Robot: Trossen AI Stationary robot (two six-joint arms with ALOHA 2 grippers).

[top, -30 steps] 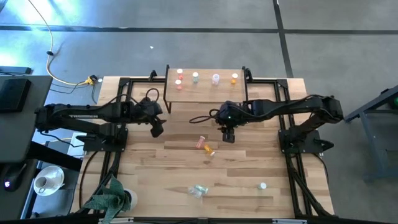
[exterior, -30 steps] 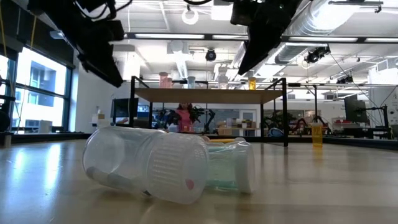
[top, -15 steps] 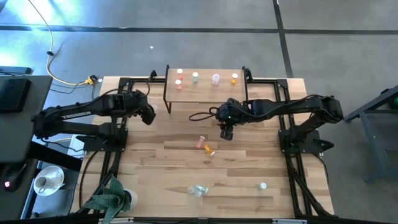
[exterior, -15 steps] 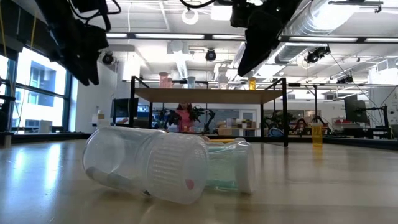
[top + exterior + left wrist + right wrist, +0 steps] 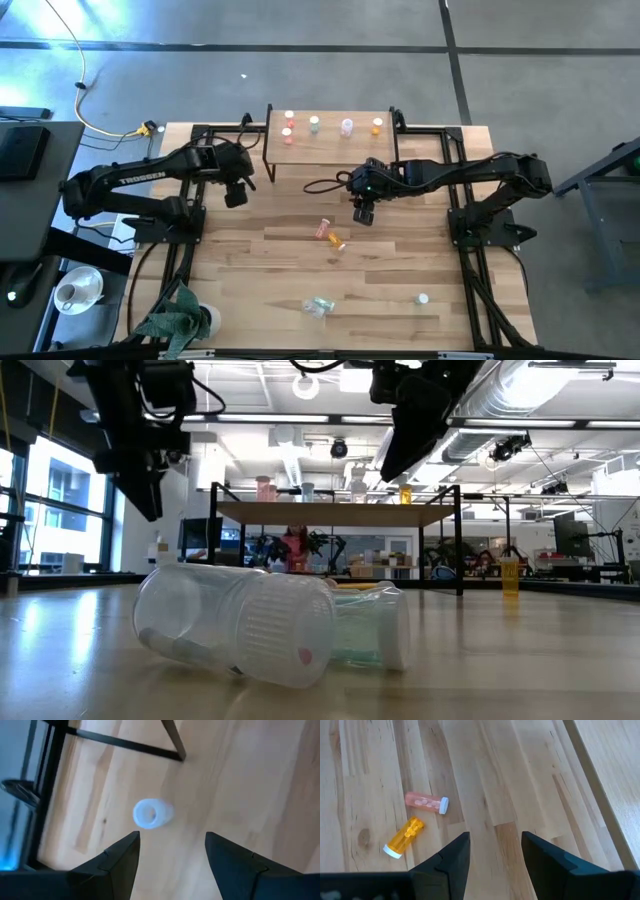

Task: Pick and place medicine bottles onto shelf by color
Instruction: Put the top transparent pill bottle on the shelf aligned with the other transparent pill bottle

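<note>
My left gripper (image 5: 237,194) hangs open over the table's left part, near the shelf's left legs. A whitish bottle (image 5: 152,813) sits on the wood below it, ahead of the fingertips (image 5: 172,852) and untouched. My right gripper (image 5: 364,213) hangs open above the table's middle, and nothing is between its fingers (image 5: 495,851). A red-pink bottle (image 5: 426,802) and an orange bottle (image 5: 403,837) lie on their sides beyond it. The shelf (image 5: 330,140) at the far edge carries several upright bottles (image 5: 314,123).
A clear bottle (image 5: 240,625) and a pale green bottle (image 5: 370,625) lie on their sides near the front edge (image 5: 318,306). A white-capped bottle (image 5: 422,298) stands at the near right. Black frame bars (image 5: 190,160) flank both table sides. A cable (image 5: 320,187) loops in front of the shelf.
My left gripper has swung toward the table's far left, away from the middle, and has tipped and rolled to point more steeply down. It stays open. My right gripper has kept its place, still open.
</note>
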